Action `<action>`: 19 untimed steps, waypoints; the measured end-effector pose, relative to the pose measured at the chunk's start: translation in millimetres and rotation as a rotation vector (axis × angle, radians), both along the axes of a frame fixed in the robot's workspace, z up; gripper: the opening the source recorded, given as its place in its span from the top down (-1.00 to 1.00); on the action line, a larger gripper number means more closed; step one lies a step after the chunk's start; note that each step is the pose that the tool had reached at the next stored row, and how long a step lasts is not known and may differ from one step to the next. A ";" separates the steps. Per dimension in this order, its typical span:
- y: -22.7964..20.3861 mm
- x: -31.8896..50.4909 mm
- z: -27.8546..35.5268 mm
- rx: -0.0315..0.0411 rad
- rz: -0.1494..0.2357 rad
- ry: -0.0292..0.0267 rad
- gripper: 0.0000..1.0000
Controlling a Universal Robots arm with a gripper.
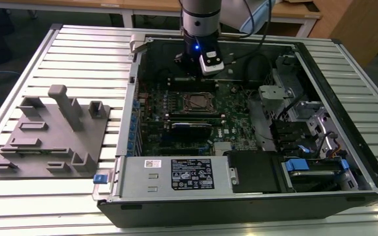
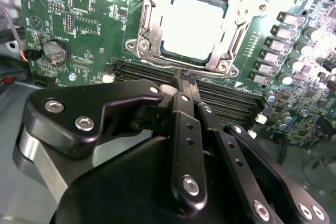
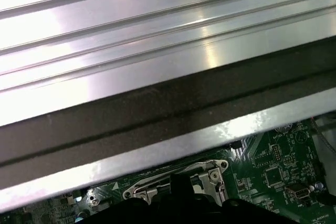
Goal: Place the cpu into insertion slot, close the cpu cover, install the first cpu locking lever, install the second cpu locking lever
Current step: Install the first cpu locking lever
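The gripper (image 2: 184,77), its fingertips pressed together with nothing between them, hangs over the long black memory slots (image 2: 231,98) just beside the insertion slot (image 2: 168,53) inside an open computer case (image 1: 346,64). The cpu (image 2: 195,24), a flat square chip with a pale, glaring silver top, lies level in the slot. Being square, it has no long axis, and its edges run parallel to the socket's. The cpu cover (image 2: 149,17), a silvery frame, lies down around it. Green circuit board (image 2: 89,19) surrounds the socket, and a round coin battery (image 2: 55,51) sits well off to one side. In the exterior view, a silver box (image 1: 143,172) carries a white label (image 1: 191,174) with black print. A grey fixture (image 1: 51,137) rests on the ribbed table (image 1: 77,54) at that view's left.
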State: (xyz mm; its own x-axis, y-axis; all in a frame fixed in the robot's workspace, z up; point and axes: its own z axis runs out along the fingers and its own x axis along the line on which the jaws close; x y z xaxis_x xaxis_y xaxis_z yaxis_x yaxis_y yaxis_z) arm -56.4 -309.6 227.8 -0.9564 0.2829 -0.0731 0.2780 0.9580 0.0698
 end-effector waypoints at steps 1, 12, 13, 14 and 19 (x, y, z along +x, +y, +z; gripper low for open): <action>0.0 0.0 0.0 -0.0007 0.008 0.0001 0.79; -15.8 0.1 -0.1 -0.0022 0.021 0.0003 0.79; -17.8 0.1 -0.1 -0.0023 0.021 0.0003 0.79; -36.0 0.1 0.4 -0.0022 0.021 0.0004 0.79; -35.9 0.1 9.1 0.0005 0.021 0.0001 0.79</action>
State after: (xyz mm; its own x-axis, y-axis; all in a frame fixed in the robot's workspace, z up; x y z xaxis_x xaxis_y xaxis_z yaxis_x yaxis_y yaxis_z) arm -56.3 -345.6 237.0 -0.9622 0.2625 -0.0728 0.2576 0.9637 0.0702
